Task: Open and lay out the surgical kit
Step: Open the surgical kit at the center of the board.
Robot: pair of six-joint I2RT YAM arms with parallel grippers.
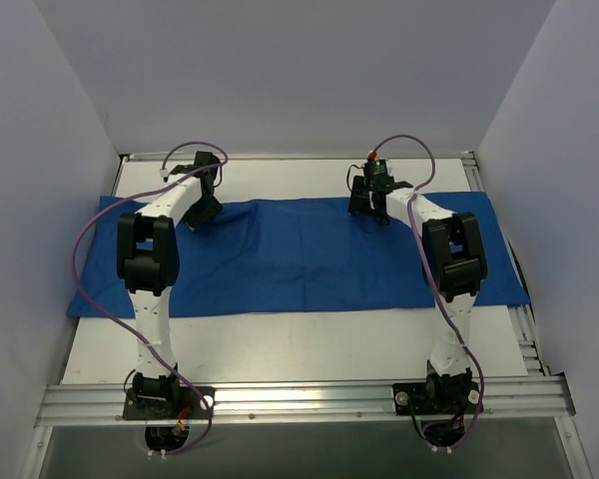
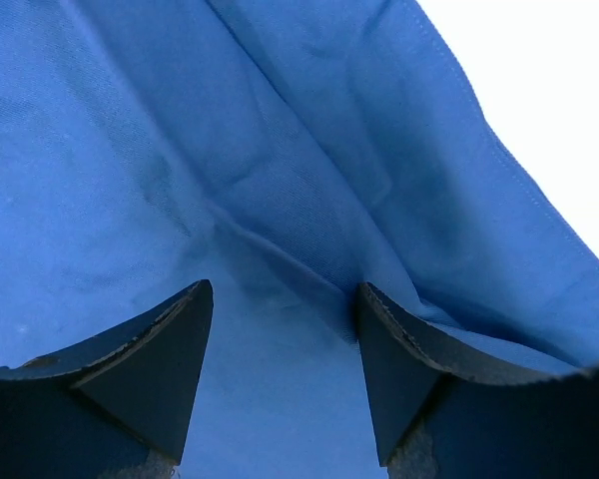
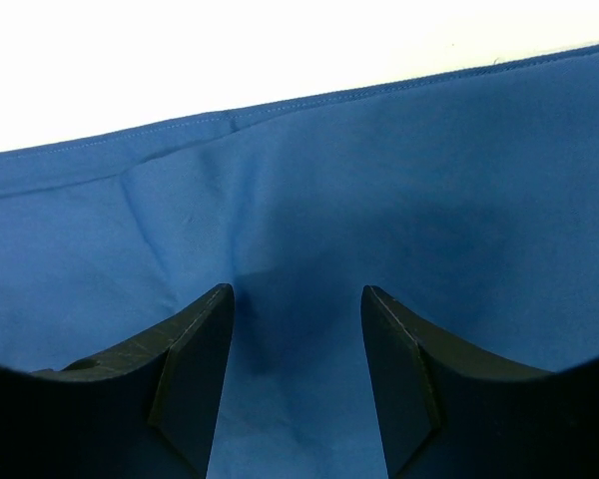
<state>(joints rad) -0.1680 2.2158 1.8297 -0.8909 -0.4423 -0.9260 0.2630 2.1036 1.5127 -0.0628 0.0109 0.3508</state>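
Note:
The surgical kit shows as a large royal-blue cloth wrap [image 1: 299, 254] lying flat in a wide band across the table. My left gripper [image 1: 207, 207] is at the cloth's back left edge, tilted down onto it. In the left wrist view its jaws [image 2: 285, 294] are open just above the cloth [image 2: 180, 150], and a raised fold runs up to the right finger [image 2: 399, 369]. My right gripper [image 1: 365, 205] hovers at the back edge right of centre. It stands open [image 3: 298, 294] over smooth cloth [image 3: 459, 180], near the stitched hem [image 3: 280, 103], with nothing between the fingers.
White table [image 1: 280, 344] shows in front of and behind the cloth. Grey walls close in the left, right and back. An aluminium rail [image 1: 299, 399] carries both arm bases at the near edge. Purple cables [image 1: 80, 249] loop beside each arm.

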